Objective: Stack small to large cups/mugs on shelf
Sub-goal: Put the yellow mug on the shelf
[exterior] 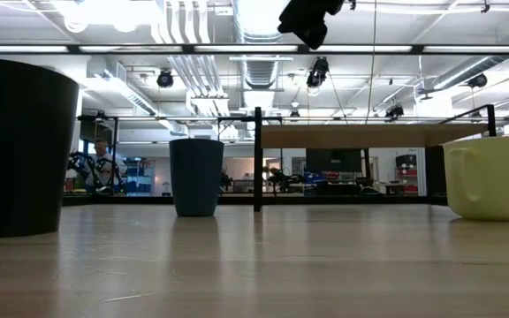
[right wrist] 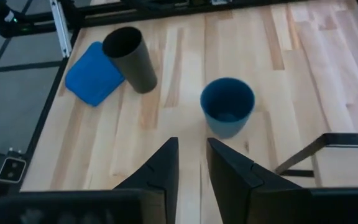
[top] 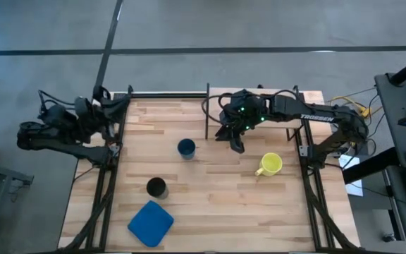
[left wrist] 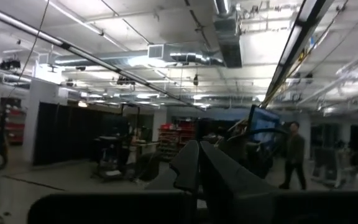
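The shelf (top: 263, 95), a raised pale-plank platform with a thin dark upright edge, sits at the table's (top: 210, 212) far right side. The black cup (top: 156, 187), tallest and tapered, stands upright near the blue cloth (top: 150, 223). The dark blue cup (top: 186, 148) stands mid-table. The yellow mug (top: 269, 164) shows its handle. The right gripper (top: 235, 143) hovers beside the shelf, fingers narrowly parted, empty. The left gripper (left wrist: 196, 163), off the table's left edge, is closed.

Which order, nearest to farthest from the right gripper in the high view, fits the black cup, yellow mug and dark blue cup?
From the right gripper:
1. Yellow mug, toward the right edge; dark blue cup, toward the left: too close to call.
2. Black cup, farther left and nearer the front.
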`<move>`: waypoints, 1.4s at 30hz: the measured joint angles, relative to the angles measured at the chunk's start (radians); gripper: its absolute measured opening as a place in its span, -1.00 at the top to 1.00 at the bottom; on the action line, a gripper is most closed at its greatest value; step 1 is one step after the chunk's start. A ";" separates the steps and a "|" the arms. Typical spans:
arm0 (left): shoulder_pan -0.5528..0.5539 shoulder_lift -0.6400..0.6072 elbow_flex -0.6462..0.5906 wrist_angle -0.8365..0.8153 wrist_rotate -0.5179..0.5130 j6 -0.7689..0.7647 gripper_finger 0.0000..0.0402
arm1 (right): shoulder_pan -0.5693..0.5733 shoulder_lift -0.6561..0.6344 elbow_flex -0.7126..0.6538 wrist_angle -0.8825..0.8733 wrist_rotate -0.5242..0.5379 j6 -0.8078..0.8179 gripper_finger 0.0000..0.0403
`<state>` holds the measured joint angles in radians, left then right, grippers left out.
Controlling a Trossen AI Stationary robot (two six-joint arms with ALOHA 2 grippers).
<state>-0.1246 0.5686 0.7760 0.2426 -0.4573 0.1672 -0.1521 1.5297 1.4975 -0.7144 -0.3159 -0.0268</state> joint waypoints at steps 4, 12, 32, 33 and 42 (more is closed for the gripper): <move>0.000 0.000 0.000 0.001 -0.057 0.054 1.00 | 0.004 0.012 0.002 -0.013 0.002 0.062 0.64; 0.000 -0.022 0.000 0.002 -0.111 0.052 1.00 | 0.011 -0.010 0.002 -0.342 0.016 0.401 0.65; 0.000 -0.040 0.000 0.003 -0.111 0.050 1.00 | 0.158 -0.010 -0.264 -0.681 0.258 1.117 0.62; 0.000 -0.041 0.000 0.003 -0.111 0.050 1.00 | 0.164 -0.010 -0.283 -0.680 0.254 1.144 0.61; 0.000 -0.042 0.000 0.003 -0.111 0.050 1.00 | 0.174 -0.011 -0.375 -0.549 0.184 1.199 0.60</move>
<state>-0.1246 0.5270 0.7761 0.2451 -0.5684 0.2169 0.0222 1.5188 1.1228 -1.2634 -0.1320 1.1725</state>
